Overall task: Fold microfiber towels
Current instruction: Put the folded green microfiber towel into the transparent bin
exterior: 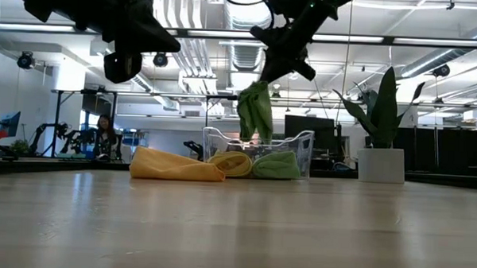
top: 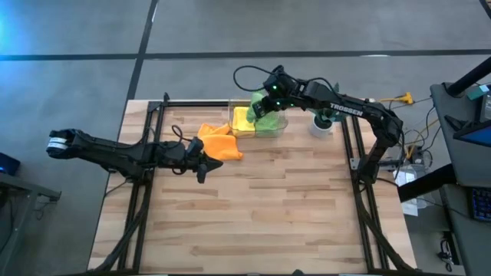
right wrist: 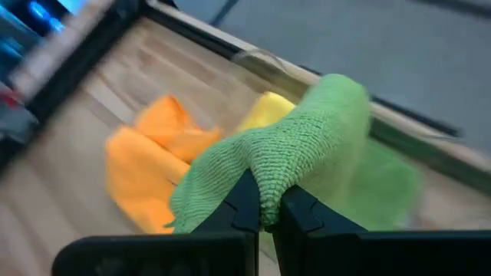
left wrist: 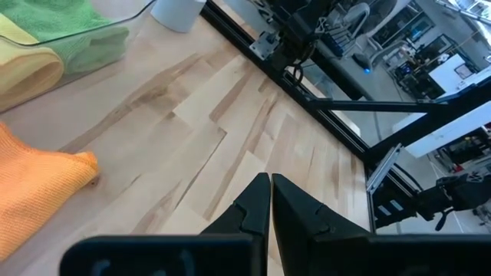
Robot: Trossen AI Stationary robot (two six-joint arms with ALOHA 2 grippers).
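On the bench (top: 253, 207), the right gripper (right wrist: 265, 218) is clamped on 1 lime green towel (right wrist: 291, 153) and holds it hanging above the clear bin (exterior: 302, 148) at the far edge; in my judgement it should carry the towel clear of the bin wall to bare bench before releasing, so the cloth can be spread flat for folding. The left gripper (left wrist: 270, 203) hangs just beside the orange towel (top: 219, 142) with fingers pressed together and holding nothing. Count: 2 arms, 1 bin, 1 potted plant (exterior: 382, 123), and 4 towels, namely 1 orange, 1 yellow towel (top: 242, 120) and 2 lime green, the second green towel (exterior: 275, 165) lying in the bin.
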